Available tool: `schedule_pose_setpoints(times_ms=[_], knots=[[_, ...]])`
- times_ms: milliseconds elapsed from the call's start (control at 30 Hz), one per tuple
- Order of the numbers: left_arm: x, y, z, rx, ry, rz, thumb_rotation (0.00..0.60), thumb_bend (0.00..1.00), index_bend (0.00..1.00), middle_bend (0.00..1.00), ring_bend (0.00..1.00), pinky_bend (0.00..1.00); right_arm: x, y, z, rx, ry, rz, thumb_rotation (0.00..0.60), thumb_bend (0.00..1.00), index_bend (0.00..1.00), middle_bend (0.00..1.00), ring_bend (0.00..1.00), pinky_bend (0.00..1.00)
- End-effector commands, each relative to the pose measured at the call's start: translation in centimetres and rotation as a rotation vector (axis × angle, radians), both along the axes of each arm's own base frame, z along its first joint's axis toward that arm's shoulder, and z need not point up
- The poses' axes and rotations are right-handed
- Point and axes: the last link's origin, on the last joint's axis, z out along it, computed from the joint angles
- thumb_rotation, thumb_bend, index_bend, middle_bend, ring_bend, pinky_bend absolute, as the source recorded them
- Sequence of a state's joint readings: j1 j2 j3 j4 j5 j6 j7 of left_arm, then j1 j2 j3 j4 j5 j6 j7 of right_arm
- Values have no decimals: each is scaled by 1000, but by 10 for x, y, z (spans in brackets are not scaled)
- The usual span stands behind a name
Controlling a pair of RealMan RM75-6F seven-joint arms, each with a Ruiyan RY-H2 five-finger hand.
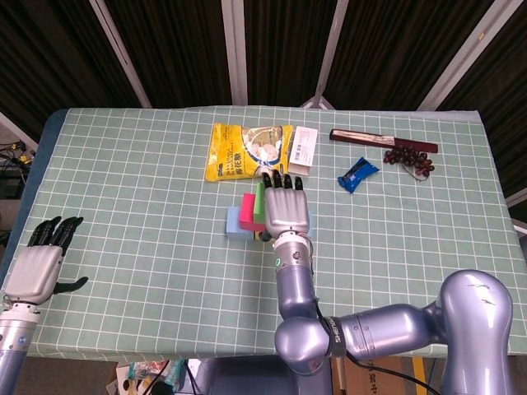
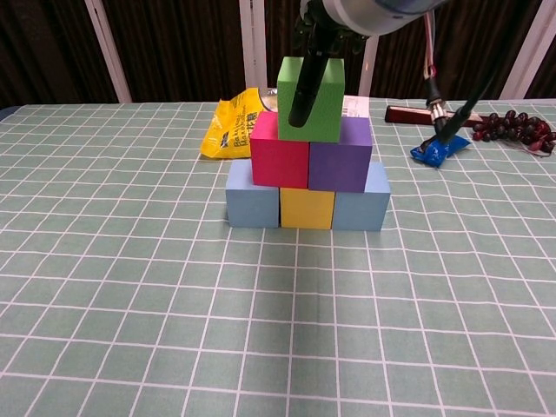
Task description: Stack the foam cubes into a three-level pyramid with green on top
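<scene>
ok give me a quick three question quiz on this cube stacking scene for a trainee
1. True or false: the green cube sits on the top level of the pyramid.
2. Which cubes form the middle level? A) pink and purple B) yellow and blue C) two blue
3. Fill in: the left hand lies at the table's ____ edge, away from the stack.

Key: 1 true. 2 A: the pink cube and purple cube sit on the blue, yellow, blue base. 3 left. The right hand hovers over the stack.
</scene>
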State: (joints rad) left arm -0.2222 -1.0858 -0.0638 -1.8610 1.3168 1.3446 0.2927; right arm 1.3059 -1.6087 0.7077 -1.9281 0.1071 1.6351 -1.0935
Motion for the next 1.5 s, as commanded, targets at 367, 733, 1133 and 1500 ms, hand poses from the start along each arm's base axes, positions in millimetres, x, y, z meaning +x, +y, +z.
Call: schedule_pose_setpoints(times_ms=[367, 733, 1133, 1500], knots=[[-1, -1, 2, 28, -3, -16, 600, 128, 0, 62, 20, 0, -34, 21, 42, -88, 19, 127, 600, 169, 0, 0, 0, 0], [-7, -6, -1, 57, -3, -44, 600, 128, 0, 40, 20, 0, -153, 63, 101, -253, 7, 97, 600, 169, 0, 0, 0, 0], [-20, -26, 2, 94, -27, -49, 600, 128, 0, 0, 0, 0, -311, 145, 105, -207, 34, -37, 600, 170, 0, 0, 0, 0], [-33, -32, 3, 136, -25, -53, 600, 113, 0, 0, 0, 0, -353, 168, 111, -256, 100, 101, 600, 169, 0, 0, 0, 0]])
